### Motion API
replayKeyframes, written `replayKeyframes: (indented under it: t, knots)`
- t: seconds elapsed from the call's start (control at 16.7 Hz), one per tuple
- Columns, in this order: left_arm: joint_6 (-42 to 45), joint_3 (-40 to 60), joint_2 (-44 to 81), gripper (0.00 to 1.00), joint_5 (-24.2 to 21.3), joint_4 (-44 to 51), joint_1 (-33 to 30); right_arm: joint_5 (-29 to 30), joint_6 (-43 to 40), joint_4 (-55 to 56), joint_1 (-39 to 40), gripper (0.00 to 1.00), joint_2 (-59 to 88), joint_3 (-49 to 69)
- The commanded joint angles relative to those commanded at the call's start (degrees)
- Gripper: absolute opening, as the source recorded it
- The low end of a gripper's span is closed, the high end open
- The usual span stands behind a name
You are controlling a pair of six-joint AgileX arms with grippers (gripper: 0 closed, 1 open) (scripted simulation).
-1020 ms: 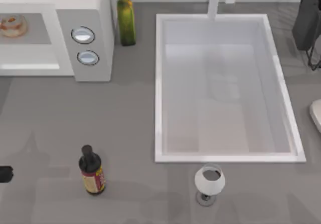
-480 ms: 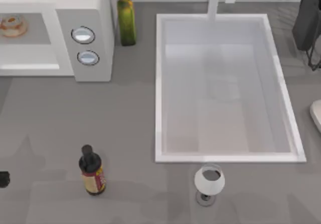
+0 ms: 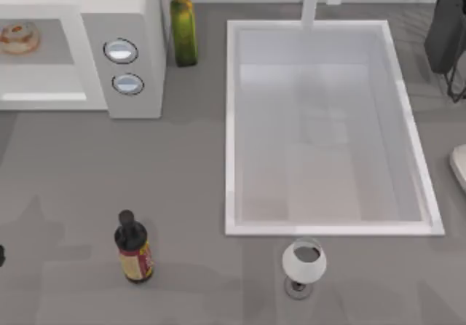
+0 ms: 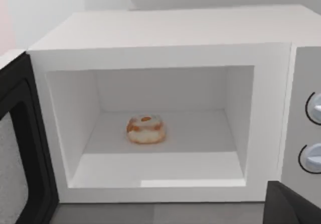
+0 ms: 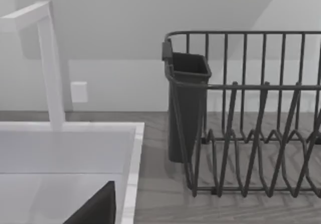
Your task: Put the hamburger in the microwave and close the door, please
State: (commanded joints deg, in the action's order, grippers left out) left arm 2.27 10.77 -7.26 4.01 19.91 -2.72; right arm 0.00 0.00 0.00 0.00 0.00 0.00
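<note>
One half of the job looks done: from above, the hamburger (image 3: pixel 18 37) sits on the grey floor of the microwave (image 3: pixel 124 19) at the tabletop's (image 3: pixel 182 165) far left, and the dark tip of my left end effector (image 3: pixel 1 255), which stood further in from the left edge a second ago, has slid back until barely a sliver remains; I cannot tell whether its fingers are apart or together. I judge I am backing off to deal with the door. Through my left wrist, the hamburger (image 4: pixel 145 129) rests free in the middle of the cavity, and the door (image 4: pixel 22 143) hangs wide open beside it. Through my right wrist, a dish rack (image 5: pixel 251 113) and a sink (image 5: pixel 65 153) appear, the right arm parked.
</note>
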Motion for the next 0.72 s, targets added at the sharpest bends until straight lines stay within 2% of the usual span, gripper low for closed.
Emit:
replayKeyframes:
  t: [0.3, 0.72]
  knots:
    - [10.0, 14.4, 18.1, 0.0, -7.8, 5.9, 12.4, 0.0, 0.0, 0.0, 0.0, 1.0, 0.0, 0.0]
    - [28.9, 39.9, 62.4, 0.0, -23.5, 16.6, 35.6, 0.0, 0.0, 0.0, 0.0, 1.0, 0.0, 0.0]
